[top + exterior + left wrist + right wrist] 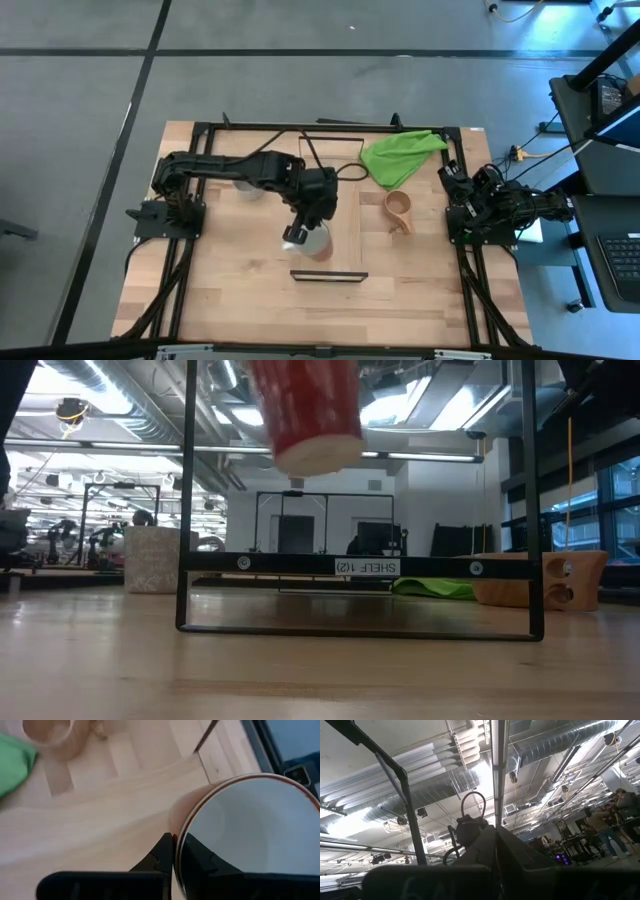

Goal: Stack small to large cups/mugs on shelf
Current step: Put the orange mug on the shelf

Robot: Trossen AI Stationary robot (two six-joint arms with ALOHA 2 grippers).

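The left gripper (pixel 173 851) pinches the rim of the glossy red mug (pixel 250 835), one finger inside its white bowl, holding it tilted in the air above the shelf (pixel 328 274), whose board shows only edge-on. Beyond, the small rounded wooden cup (pixel 399 211) sits beside a crumpled green cloth (pixel 400 156). The grey mug (pixel 248 187) is mostly hidden under the arm. The right gripper (pixel 495 840), folded at the table's edge, seems closed.
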